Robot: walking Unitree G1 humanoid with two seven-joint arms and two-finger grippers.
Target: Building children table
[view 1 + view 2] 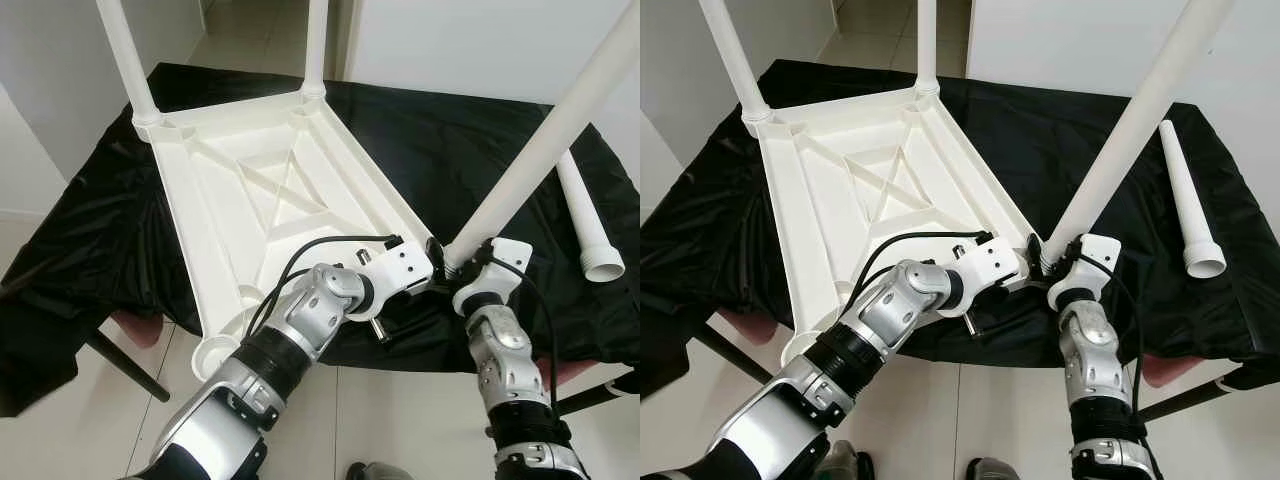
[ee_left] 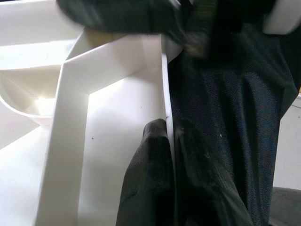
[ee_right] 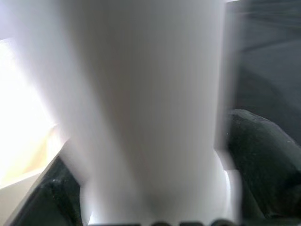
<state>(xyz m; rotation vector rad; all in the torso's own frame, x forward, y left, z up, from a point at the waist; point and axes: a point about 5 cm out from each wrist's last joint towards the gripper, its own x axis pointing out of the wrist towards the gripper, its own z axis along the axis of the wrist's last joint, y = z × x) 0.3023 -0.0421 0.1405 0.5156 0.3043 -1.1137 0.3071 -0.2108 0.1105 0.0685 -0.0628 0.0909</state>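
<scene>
1. With the white tabletop lying upside down on the black cloth, I see its ribbed underside facing my head camera and two legs already standing in its far corner sockets, the far-left leg and the far-right leg.
2. My left gripper is at the tabletop's near-right edge; in the left wrist view its two black fingers are pressed narrowly together on the thin white rim, one on each side of it.
3. My right gripper is just beside it at the near-right corner, open around the bottom end of a third leg, which slants up and away to the right.
4. In the right wrist view that leg is a blurred white column between the dark fingers; I cannot say for sure whether its end is seated in the corner socket.
5. A fourth leg lies loose on the cloth well to the right, its wider open end toward me.
6. The near-left corner socket of the tabletop hangs past the cloth edge, over the pale tiled floor.
</scene>
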